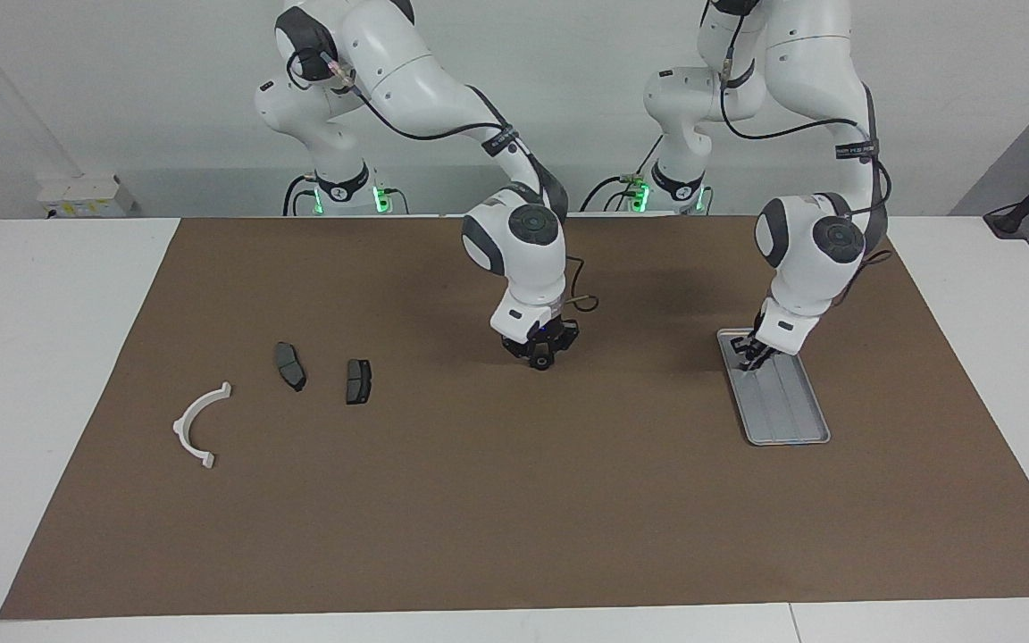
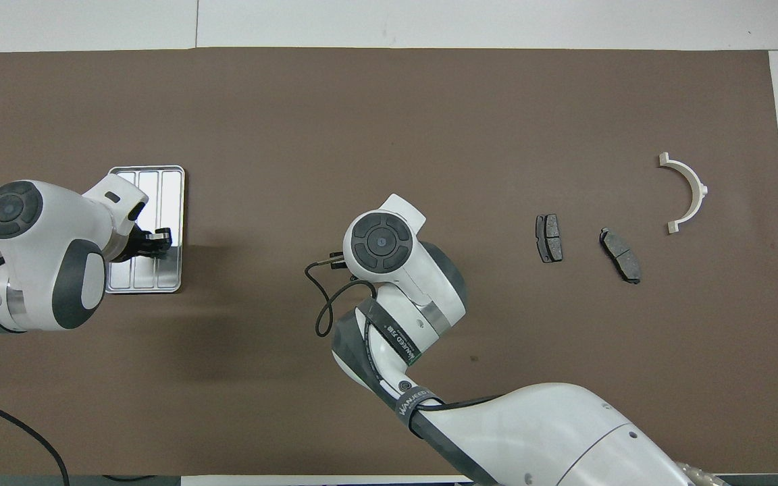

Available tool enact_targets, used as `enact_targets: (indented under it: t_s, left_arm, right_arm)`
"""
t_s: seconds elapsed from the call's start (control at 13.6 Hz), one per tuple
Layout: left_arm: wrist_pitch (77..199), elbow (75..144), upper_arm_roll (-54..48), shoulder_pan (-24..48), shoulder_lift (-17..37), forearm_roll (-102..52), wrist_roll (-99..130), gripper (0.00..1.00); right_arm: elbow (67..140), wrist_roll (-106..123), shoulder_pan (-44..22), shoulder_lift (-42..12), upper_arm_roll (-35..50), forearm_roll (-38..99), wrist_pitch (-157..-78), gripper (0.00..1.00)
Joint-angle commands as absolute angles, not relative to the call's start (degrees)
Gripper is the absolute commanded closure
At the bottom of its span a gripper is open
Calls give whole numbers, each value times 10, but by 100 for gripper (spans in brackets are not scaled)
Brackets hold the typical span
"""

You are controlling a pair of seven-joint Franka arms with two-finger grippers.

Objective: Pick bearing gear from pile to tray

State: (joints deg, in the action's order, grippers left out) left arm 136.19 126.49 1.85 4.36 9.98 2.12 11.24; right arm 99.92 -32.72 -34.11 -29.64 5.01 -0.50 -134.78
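One small black round part, likely the gear (image 1: 539,363), looks pinched in the right gripper (image 1: 539,355), low over the mat (image 1: 514,500) at frame centre. The tray (image 1: 790,415), ridged silver metal, lies toward the left arm's end with its long axis running away from the robots. The left gripper (image 1: 754,354), fingertips closed, is over the tray's upper end.

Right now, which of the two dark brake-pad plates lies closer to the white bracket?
The tilted plate, which lies beside the white bracket. The squarer plate sits between it and the table's middle.
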Motion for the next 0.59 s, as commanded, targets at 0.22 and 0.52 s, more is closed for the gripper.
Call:
enact_targets:
  t_s: [0.22,0.52]
  left_arm:
    - [1374,1274,13,37,88,24,113,0]
    - [1331,1203,10,68,93,-25,143,0]
  right_arm:
    - [924,-320,-291,-289,52,-17,-1249,15]
    - [887,-213,-211,-205,48,-42,-1134,0]
